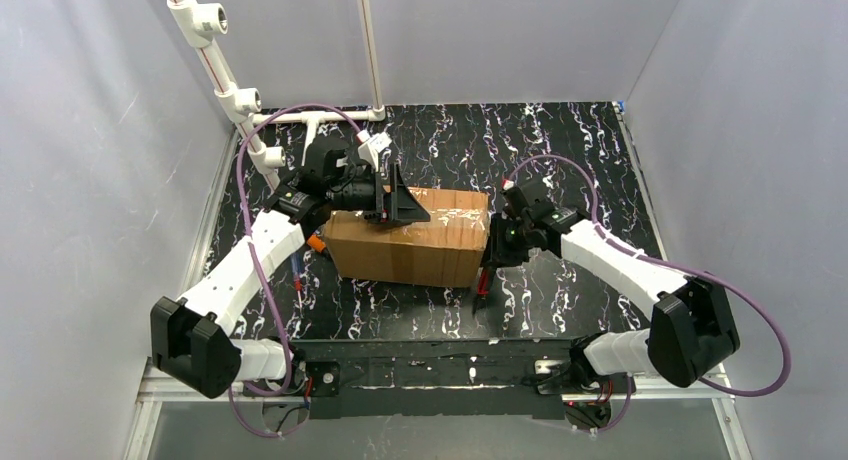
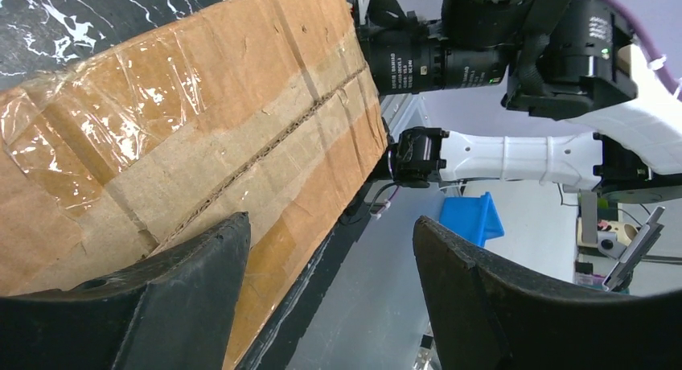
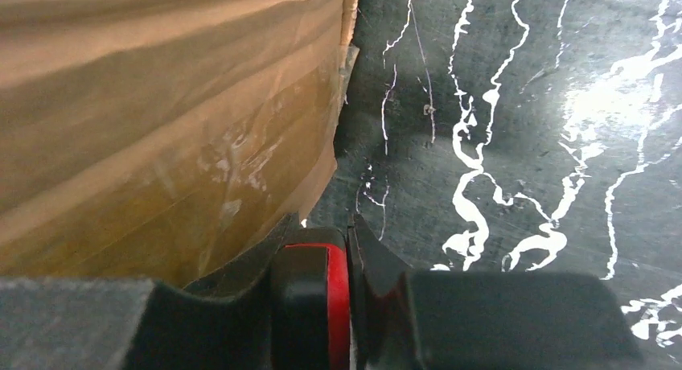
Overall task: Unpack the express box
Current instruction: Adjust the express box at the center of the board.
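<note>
Midway across the black, white-veined marble-pattern counter (image 1: 560, 150) lies the large brown corrugated-cardboard express box (image 1: 410, 245), with glossy tape along its top seam. Over the middle of its top hangs the left gripper (image 1: 400, 205), fingers (image 2: 185, 298) spread wide and grasping nothing. At the box's right end the right gripper (image 1: 497, 242) points down, its fingers (image 3: 241, 273) clenched on a red-and-black tool (image 3: 318, 298) just beside the cardboard corner.
</note>
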You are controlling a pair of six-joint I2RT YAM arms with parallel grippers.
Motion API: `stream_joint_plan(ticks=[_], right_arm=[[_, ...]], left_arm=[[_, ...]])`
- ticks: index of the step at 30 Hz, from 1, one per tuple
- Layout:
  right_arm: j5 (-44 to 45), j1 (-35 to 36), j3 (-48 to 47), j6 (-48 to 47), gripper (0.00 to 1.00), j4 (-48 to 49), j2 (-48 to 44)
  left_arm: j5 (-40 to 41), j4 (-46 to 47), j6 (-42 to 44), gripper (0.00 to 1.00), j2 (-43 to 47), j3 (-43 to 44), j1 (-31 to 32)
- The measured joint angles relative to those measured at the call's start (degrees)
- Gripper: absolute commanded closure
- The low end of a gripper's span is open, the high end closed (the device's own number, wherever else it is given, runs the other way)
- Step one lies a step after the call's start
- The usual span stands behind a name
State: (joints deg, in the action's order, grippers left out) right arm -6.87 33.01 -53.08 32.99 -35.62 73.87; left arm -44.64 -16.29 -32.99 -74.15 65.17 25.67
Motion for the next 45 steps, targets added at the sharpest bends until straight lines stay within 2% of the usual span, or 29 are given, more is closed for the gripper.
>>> stream_joint_plan(ticks=[8,13,19,23,28,32,36,41,45], right_arm=[[-1.2,0.0,12.5,12.0,0.99,15.9,-6.3],[0.3,0.0,15.6,14.6,0.99,23.3,-7.1],[2.9,0.0,15.0,10.5,0.99,29.8,-6.3],[7.7,0.1,9.7,5.9,0.99,26.6,-5.6],[13.5,-1.6,2.6,-0.9,0.99,22.1,-9.0],[8.1,-12.8,-2.9,-4.9,0.99,21.6,-11.2],[-1.6,-23.9,-6.1,-1.9,0.99,25.3,-9.1],[-14.6,-30.4,-6.1,7.7,0.99,34.9,-4.7],[-22.1,-31.6,-6.1,14.9,0.99,44.1,-1.2]], left_arm=[[2.1,-1.3,0.0,0.26,1.4,-0.4,-0.1],[3.5,-2.0,0.7,0.26,2.2,-1.0,-0.1],[5.3,-1.9,1.9,0.26,2.3,-0.9,-0.5],[5.7,-1.9,2.5,0.26,2.3,-0.9,-0.5],[6.3,-2.1,3.6,0.25,2.3,-0.9,-0.4],[6.7,-2.9,4.5,0.25,2.2,-0.5,-0.3],[7.4,-4.3,5.4,0.25,1.9,0.5,-0.2],[7.7,-5.6,6.1,0.25,1.2,1.5,-0.2],[7.6,-6.5,6.6,0.25,0.5,2.3,-0.2]])
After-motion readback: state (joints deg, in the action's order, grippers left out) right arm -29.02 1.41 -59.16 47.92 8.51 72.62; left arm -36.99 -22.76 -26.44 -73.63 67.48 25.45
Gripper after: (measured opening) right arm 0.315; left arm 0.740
